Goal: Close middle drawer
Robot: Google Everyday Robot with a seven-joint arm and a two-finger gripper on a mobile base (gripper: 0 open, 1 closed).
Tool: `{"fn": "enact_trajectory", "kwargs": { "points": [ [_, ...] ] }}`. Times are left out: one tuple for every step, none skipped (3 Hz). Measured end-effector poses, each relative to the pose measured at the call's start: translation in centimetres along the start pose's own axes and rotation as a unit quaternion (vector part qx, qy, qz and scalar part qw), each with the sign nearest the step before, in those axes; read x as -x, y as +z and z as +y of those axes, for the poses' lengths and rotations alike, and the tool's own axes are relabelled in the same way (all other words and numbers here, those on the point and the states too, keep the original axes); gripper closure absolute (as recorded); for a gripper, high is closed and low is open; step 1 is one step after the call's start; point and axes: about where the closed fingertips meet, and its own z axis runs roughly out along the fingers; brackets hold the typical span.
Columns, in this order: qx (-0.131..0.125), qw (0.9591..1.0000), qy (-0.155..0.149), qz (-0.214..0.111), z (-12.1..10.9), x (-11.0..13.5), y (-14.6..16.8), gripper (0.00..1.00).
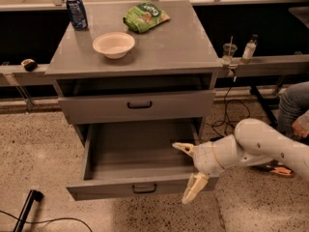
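The middle drawer [104,190] is pulled far out of the grey cabinet. Its low front panel carries a small black handle [145,188], and its grey box looks empty. Above it the taller-fronted top drawer [140,105] stands slightly out. The lowest drawer is hidden under the open one. My gripper [189,170] is open at the drawer's front right corner. One cream finger [183,148] reaches over the drawer's right side. The other finger [193,191] hangs in front of the panel's right end. The white arm comes in from the right.
On the cabinet top [183,42] stand a white bowl [114,44], a blue can [77,12] and a green chip bag [145,16]. A cup [229,52] and bottle [248,49] sit on the right ledge. A person's leg [292,108] is at right, with cables on the floor.
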Motion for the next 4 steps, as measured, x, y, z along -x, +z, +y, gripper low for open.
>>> {"fn": "enact_trajectory", "kwargs": {
  "points": [
    [-0.013,0.9969,0.078,-0.003,3.6,-5.3,4.3,0.18],
    [-0.026,0.995,0.096,-0.004,5.6,-9.4,7.9,0.41],
    [-0.027,0.9959,0.086,-0.005,6.1,-11.2,10.4,0.63],
    [-0.027,0.9959,0.086,-0.006,6.2,-11.4,10.8,0.86]
  ]
}}
